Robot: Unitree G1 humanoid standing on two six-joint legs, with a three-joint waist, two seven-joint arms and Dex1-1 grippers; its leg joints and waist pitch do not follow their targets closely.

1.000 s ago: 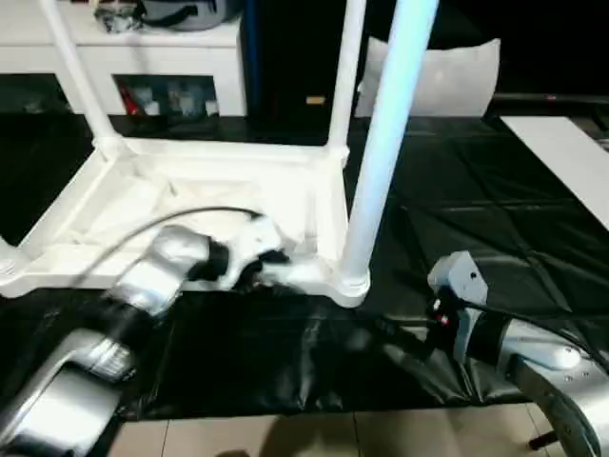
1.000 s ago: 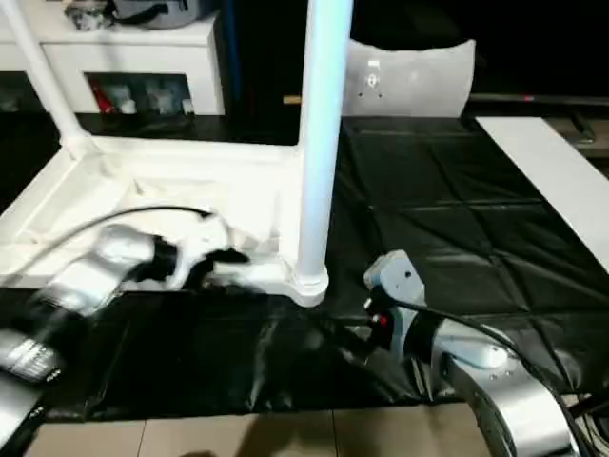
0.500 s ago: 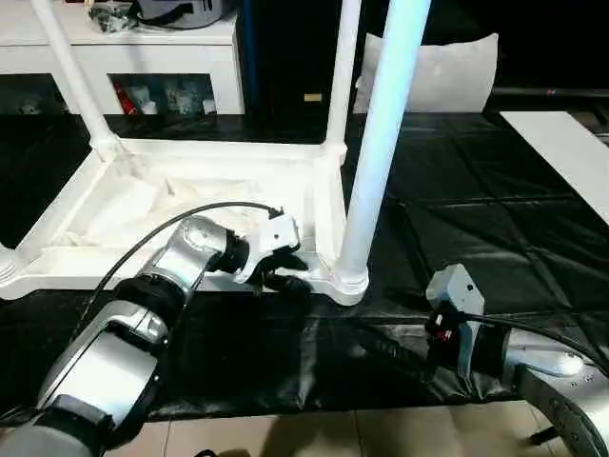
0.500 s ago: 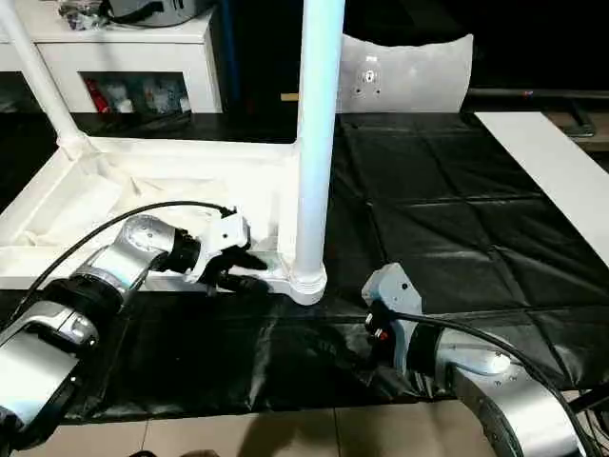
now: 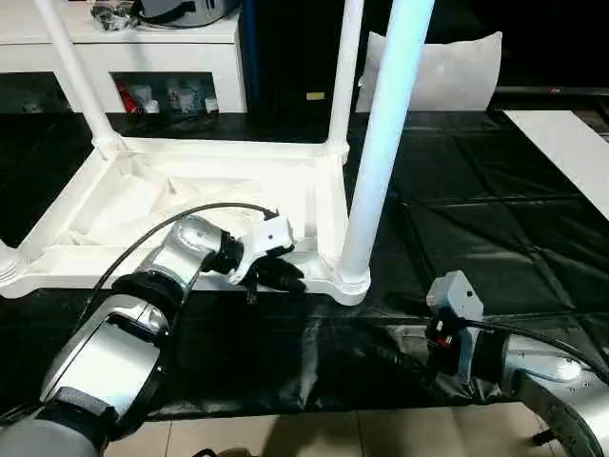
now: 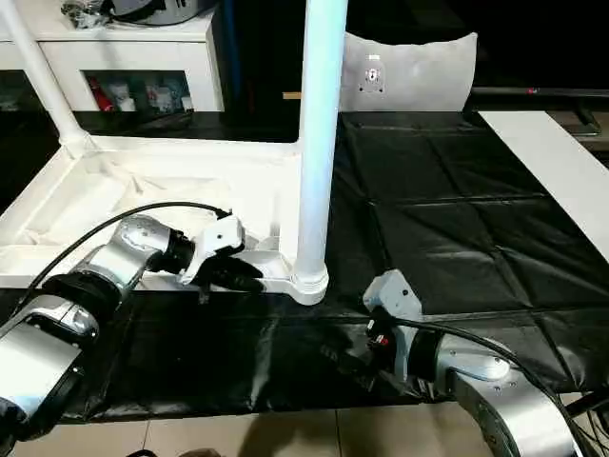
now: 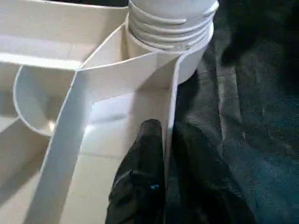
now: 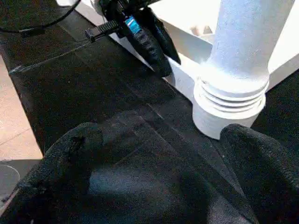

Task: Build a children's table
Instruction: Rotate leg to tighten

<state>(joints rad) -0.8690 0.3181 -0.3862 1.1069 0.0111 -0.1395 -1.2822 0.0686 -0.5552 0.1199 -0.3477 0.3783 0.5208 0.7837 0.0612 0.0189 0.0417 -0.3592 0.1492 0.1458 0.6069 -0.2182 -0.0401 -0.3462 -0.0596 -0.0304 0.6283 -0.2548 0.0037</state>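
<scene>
The children's table lies upside down on a black sheet spread over a work table, its ribbed underside facing up and white tube legs rising from the corner sockets. The nearest leg stands upright in the near corner socket, with threaded rings at its base; another leg rises from the far corner behind it, and a third leg stands at the far left corner. The left end effector is closed narrow on the table's near rim wall just beside that near socket: in the left wrist view one black finger lies inside the thin white wall and the other outside it, pinching the wall between them. The right end effector hovers low over the black sheet near the same socket, its two fingers spread wide and gripping nothing, apart from the leg's base. A white cabinet with shelves stands behind the table, and a pale rigid panel stands further right.
</scene>
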